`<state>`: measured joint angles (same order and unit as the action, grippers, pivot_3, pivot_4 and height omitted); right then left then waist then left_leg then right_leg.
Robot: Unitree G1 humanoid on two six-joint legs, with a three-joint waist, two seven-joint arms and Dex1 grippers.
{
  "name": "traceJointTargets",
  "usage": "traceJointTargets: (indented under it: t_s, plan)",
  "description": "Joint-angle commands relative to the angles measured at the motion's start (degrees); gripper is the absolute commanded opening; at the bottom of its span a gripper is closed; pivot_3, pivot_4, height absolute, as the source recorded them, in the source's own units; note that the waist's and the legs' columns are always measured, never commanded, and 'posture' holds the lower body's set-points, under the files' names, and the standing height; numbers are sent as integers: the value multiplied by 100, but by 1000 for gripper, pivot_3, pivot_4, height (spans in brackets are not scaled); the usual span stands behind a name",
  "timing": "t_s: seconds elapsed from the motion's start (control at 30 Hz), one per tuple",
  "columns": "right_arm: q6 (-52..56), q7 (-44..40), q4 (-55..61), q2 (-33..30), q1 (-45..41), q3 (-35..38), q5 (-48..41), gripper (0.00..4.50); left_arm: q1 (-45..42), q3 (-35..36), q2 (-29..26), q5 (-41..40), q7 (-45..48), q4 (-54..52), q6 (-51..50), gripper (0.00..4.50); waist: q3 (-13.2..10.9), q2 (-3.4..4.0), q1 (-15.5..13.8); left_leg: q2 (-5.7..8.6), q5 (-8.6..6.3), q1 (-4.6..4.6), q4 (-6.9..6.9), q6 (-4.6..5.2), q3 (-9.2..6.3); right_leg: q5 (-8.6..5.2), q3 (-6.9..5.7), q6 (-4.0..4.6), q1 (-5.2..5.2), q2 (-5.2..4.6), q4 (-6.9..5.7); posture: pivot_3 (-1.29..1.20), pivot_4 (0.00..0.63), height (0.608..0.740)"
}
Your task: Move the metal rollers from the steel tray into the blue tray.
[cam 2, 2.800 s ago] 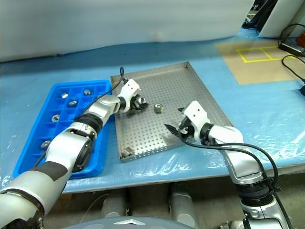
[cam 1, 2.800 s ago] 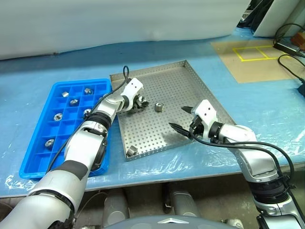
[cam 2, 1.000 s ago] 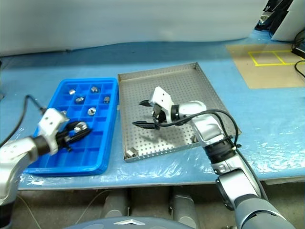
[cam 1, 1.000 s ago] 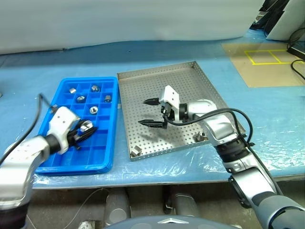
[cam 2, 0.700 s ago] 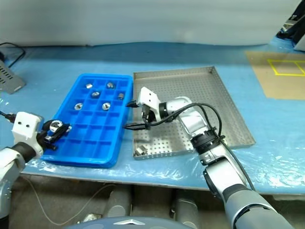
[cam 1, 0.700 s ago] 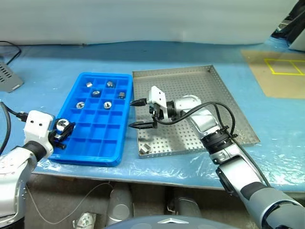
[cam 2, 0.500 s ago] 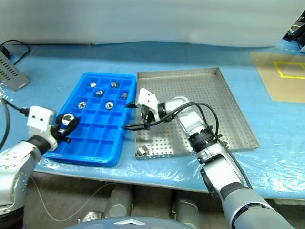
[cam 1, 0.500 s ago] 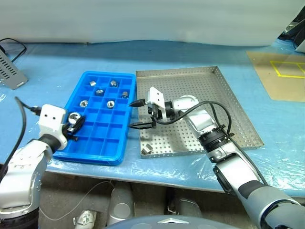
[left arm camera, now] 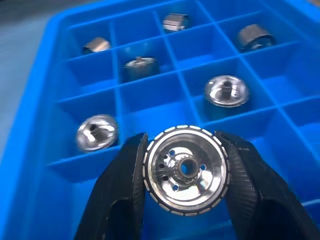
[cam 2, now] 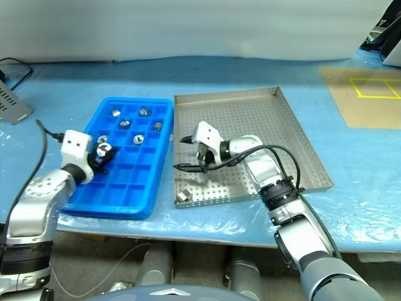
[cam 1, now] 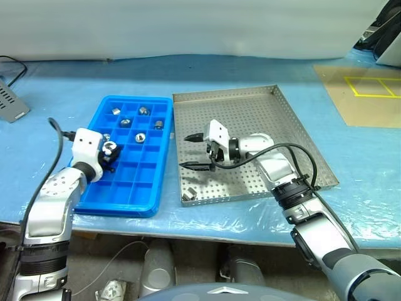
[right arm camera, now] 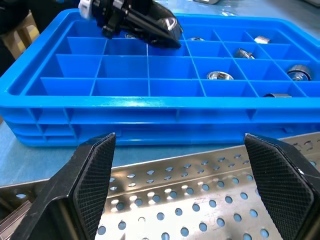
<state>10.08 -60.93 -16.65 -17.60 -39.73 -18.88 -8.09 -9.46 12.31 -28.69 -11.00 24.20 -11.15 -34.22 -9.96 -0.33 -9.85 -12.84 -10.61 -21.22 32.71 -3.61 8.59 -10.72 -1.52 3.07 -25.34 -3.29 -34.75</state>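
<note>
Rollers mostly moved: six metal rollers (cam 1: 130, 124) sit in the blue tray (cam 1: 136, 188), the left gripper (left arm camera: 186, 172) clamps another above it, one roller (cam 1: 191, 195) remains at six o'clock in the steel tray (cam 1: 294, 135), right gripper (cam 1: 199, 151) spread empty.

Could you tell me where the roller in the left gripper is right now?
The held roller sits in the left gripper, above the blue tray's left side.
</note>
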Motion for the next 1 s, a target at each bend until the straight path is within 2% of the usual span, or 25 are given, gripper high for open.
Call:
traceJointTargets:
  t_s: [0.03, 0.27, 0.47, 0.7, 0.83, 1.0]
  plan:
    - [37, 103, 327, -51, 19, 157, -5, 4317, -206, -71, -74, 122, -79, 178, 146, 1745, 0, 0, 28, 0, 0, 0, 0, 0, 0, 0, 0, 0, 0, 0, -1, 223, 150, 740]
    - [59, 262, 370, -197, 72, 265, -4, 4317, -381, 0, -175, 203, -157, 546, 241, 3978, 0, -1, 149, 1, 1, -5, -1, -1, 0, 0, 0, 1, -1, 0, 3, 197, 150, 740]
    - [101, 344, 468, -198, 119, 261, -12, 4317, -585, -142, -182, 264, -155, 702, 337, 3978, 0, -1, 158, 1, 3, 0, -1, -5, 0, 0, 0, 1, -1, 0, -3, 178, 150, 740]
    - [178, 508, 657, -260, 224, 333, 8, 4317, -920, -682, -91, -367, 789, -138, 239, 3978, 0, -2, 129, 3, 7, -6, 4, -4, 0, 1, -1, 1, 2, -5, -3, 119, 150, 740]
    - [312, 654, 897, -431, 366, 451, 18, 4317, -1462, -1081, 69, -402, 1090, 199, 365, 3978, 0, -1, 224, 2, 14, -4, 1, -16, 3, 1, 2, 2, -1, 0, -2, 32, 150, 740]
    - [685, 956, 1573, -745, 759, 700, -20, 4317, -2208, -1612, 421, -252, 1513, 1181, 803, 3978, 0, -1, 409, 7, 18, -4, 3, -22, 6, 1, 9, 0, 1, 0, -1, -103, 150, 740]
